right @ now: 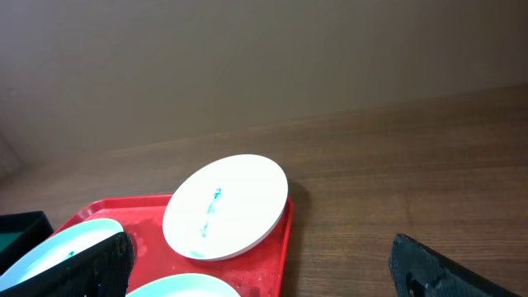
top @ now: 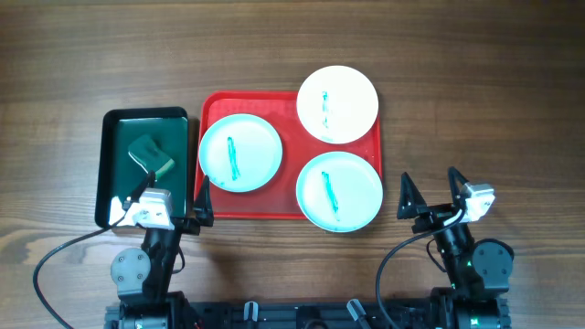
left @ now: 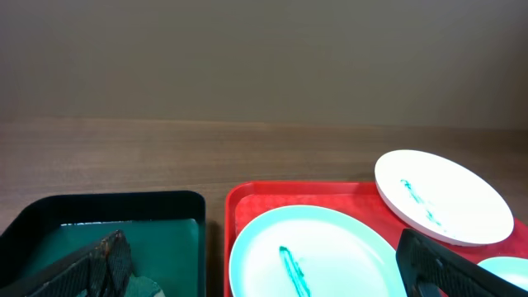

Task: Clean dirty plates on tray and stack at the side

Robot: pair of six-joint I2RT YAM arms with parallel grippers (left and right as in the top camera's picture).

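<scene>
Three white plates sit on the red tray (top: 288,102), each with a teal streak. One plate (top: 239,152) is at the left, one (top: 339,190) at the front right, and one (top: 337,103) rests tilted on the tray's back right rim. My left gripper (top: 170,208) is open and empty near the tray's front left corner. My right gripper (top: 431,194) is open and empty to the right of the tray. The left wrist view shows the left plate (left: 313,256) and back plate (left: 443,195). The right wrist view shows the back plate (right: 225,205) on the tray (right: 272,256).
A dark green tray (top: 119,164) stands left of the red tray and holds a green sponge (top: 151,154). It also shows in the left wrist view (left: 99,210). Bare wooden table (top: 475,91) lies to the right and behind.
</scene>
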